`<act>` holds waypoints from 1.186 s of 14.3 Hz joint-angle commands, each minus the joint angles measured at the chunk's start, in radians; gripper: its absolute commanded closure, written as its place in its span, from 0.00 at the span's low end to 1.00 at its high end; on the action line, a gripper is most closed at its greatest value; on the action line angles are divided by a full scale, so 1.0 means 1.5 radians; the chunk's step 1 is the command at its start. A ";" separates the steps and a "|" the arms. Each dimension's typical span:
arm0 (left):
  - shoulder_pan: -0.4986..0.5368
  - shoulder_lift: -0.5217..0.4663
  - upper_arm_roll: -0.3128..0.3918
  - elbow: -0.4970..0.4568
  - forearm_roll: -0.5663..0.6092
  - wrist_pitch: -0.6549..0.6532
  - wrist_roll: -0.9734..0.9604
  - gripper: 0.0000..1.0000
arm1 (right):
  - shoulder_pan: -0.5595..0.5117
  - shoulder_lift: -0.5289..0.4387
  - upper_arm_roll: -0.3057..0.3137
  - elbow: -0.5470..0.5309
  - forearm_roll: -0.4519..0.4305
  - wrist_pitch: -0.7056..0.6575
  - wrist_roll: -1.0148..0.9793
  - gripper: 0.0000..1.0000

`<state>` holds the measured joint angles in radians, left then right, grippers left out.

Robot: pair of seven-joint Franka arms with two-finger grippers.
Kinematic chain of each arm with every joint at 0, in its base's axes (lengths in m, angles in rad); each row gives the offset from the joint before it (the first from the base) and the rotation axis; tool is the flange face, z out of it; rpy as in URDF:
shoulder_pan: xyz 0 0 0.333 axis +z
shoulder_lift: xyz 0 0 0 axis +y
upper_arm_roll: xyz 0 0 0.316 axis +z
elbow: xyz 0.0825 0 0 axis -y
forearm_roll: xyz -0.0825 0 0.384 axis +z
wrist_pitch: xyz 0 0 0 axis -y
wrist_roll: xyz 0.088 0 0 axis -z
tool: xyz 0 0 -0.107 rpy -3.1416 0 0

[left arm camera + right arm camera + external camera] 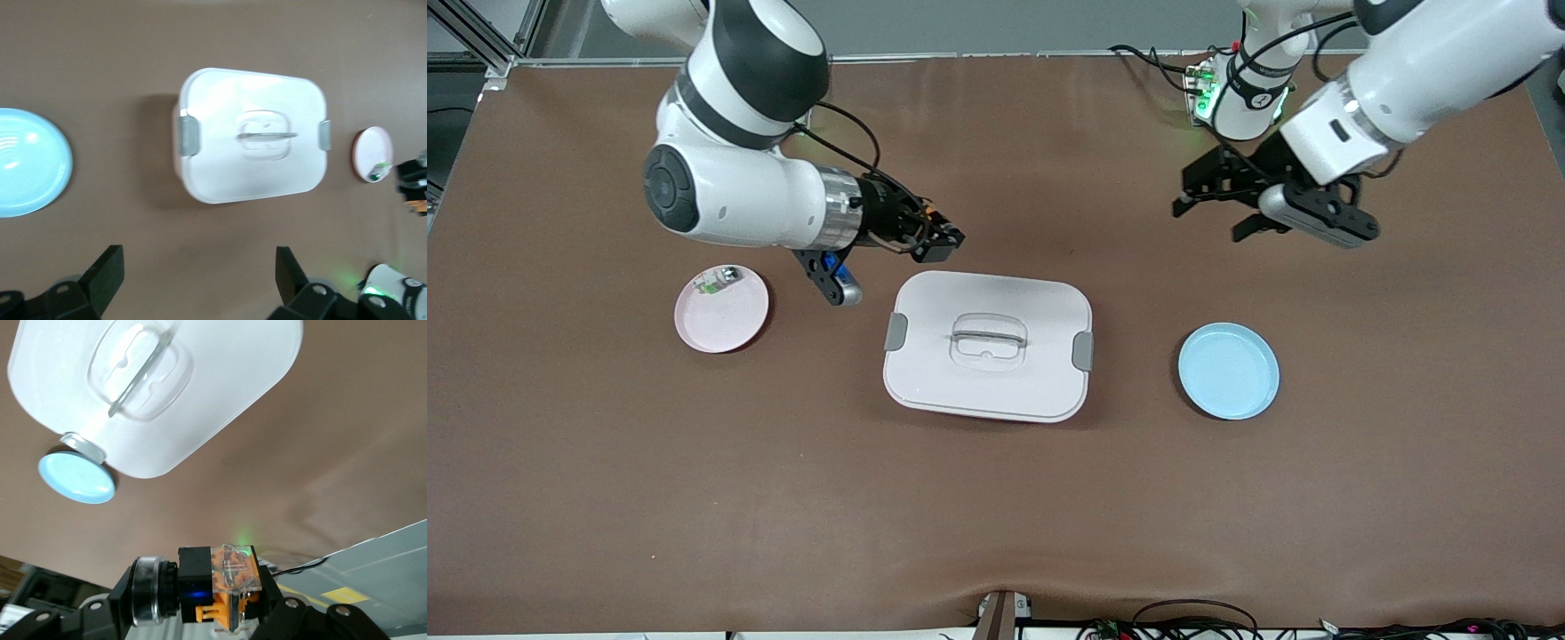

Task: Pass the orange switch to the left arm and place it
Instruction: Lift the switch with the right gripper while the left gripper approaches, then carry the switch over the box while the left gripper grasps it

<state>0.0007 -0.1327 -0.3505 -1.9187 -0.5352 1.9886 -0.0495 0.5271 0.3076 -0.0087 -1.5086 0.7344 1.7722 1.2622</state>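
My right gripper (941, 238) is shut on the orange switch (930, 222), a small black part with orange markings, and holds it in the air just over the edge of the box that faces the robots. In the right wrist view the switch (217, 587) sits clamped between the fingers (277, 613). The white box (996, 391) with grey clasps stands mid-table. My left gripper (1214, 206) is open and empty over bare table toward the left arm's end; its fingers (107, 270) stand wide apart.
A pink plate (725, 320) holding a whitish-green part (716, 281) lies toward the right arm's end. A blue plate (1228, 371) lies toward the left arm's end. Cables and a lit unit (1202, 89) sit by the left arm's base.
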 commanded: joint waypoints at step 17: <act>0.005 -0.028 -0.147 -0.199 -0.452 0.300 0.172 0.18 | 0.115 0.095 -0.007 0.080 0.070 0.163 0.211 0.78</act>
<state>0.0043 -0.1485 -0.5570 -2.1994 -1.1590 2.4003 0.1963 0.6943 0.4321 -0.0135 -1.4222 0.8189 2.0277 1.5607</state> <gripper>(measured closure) 0.115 0.269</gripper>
